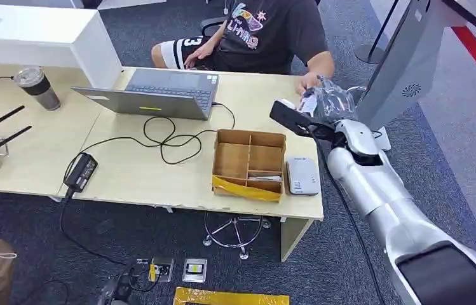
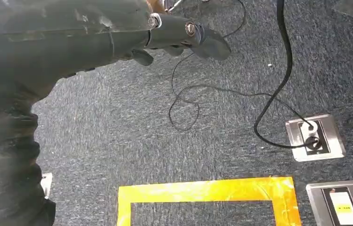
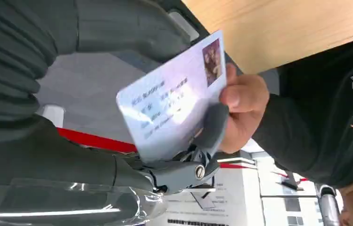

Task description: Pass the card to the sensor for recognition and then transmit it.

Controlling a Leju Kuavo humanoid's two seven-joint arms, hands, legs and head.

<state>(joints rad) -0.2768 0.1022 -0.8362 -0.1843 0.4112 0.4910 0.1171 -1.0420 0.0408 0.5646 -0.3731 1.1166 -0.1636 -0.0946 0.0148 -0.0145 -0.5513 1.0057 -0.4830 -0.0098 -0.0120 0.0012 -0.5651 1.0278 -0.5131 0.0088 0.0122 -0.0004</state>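
Card [image 3: 172, 106]: one, gripped by right hand [image 3: 118, 141] and person's hand [image 3: 242, 108].

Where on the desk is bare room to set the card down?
Bare desk lies between the laptop and the divided box, right of the cable loops. It is crowded at the far right corner, where the right hand and a person's hand both hold the card.

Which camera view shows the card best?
The right wrist view: the card is large there, held by the right hand and a person's hand. The head view shows it small and blurred. The left wrist view looks at floor.
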